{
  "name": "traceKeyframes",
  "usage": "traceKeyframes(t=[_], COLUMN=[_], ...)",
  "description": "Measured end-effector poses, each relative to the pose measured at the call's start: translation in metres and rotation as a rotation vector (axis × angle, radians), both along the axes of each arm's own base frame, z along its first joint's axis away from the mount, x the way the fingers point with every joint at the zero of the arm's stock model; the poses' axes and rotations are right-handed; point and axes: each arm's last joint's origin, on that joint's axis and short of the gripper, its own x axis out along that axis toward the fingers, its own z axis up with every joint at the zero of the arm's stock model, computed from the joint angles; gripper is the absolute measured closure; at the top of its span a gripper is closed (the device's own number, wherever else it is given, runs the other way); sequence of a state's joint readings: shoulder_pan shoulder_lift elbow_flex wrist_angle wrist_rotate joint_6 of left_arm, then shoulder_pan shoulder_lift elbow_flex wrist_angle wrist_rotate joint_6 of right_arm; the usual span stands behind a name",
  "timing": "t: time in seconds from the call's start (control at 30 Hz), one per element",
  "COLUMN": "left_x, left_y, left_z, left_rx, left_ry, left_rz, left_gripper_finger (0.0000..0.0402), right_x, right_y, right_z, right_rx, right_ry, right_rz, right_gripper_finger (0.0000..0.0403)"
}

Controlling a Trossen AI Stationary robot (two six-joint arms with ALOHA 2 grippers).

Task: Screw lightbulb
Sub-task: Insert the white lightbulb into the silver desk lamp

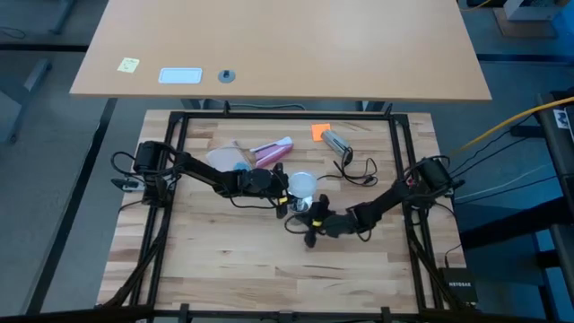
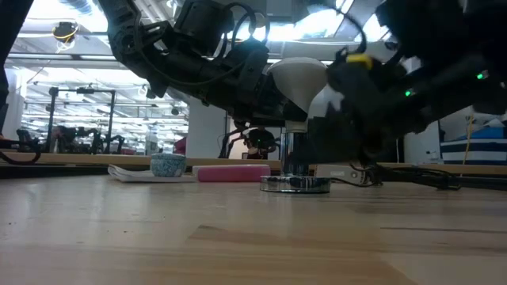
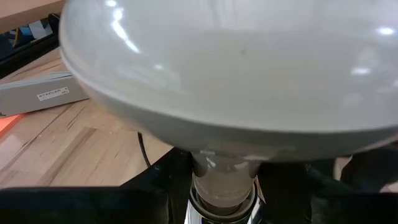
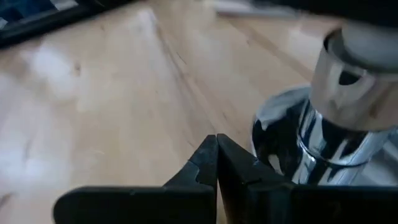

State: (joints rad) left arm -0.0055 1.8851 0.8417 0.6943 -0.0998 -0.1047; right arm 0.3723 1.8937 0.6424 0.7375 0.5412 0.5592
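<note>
A wooden counter (image 1: pixel 224 260) seen from above, with two dark robot arms reaching toward its middle. The lightbulb (image 1: pixel 302 185), a frosted white globe, stands upright near the counter's centre, its narrow neck seated in the top of a shiny chrome socket (image 2: pixel 295 184) whose round base rests flat on the wood. From counter height the globe (image 2: pixel 299 85) sits above that chrome stem, partly hidden by both arms. The left gripper (image 1: pixel 282 190) comes in from the left and is at the bulb; its wrist camera is filled by the pale globe (image 3: pixel 230 74), with dark fingers (image 3: pixel 81 205) low on either side of the neck, though whether they are clamped on the bulb cannot be told. The right gripper (image 1: pixel 313 215) lies just beside the socket on the near side, low to the counter, its two fingers (image 4: pixel 205 171) pressed together and holding nothing (the chrome base (image 4: pixel 292 149) shows close beyond their tips). Farther back lie a pink-and-white object (image 1: pixel 273 151), an orange note (image 1: pixel 320 132) and a grey stapler with a thin black cord (image 1: pixel 337 144).
</note>
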Motion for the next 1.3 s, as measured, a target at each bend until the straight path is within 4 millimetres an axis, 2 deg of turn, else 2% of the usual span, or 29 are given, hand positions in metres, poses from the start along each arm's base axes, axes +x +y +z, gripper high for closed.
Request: traceKeyframes(t=[0.17,0.5,0.97,1.3], left_x=[0.0,0.0,0.0,0.0], left_y=[0.0,0.0,0.0,0.0], left_z=[0.0,0.0,0.0,-0.001], left_rx=[0.0,0.0,0.003,0.003], left_ry=[0.0,0.001,0.002,0.014], left_rz=[0.0,0.0,0.004,0.001], left_gripper_finger=[0.0251,0.0251,0.0251,0.0251], right_x=[0.002,-0.005,-0.008,-0.011], right_y=[-0.002,-0.006,-0.009,-0.01], right_z=[-0.005,-0.014,-0.016,-0.013], right_rx=[0.042,0.095,0.153,0.162], right_ry=[0.085,0.142,0.133,0.151], right_rz=[0.032,-0.128,-0.24,-0.259], right_gripper_finger=[0.0399,0.0401,0.0401,0.0402])
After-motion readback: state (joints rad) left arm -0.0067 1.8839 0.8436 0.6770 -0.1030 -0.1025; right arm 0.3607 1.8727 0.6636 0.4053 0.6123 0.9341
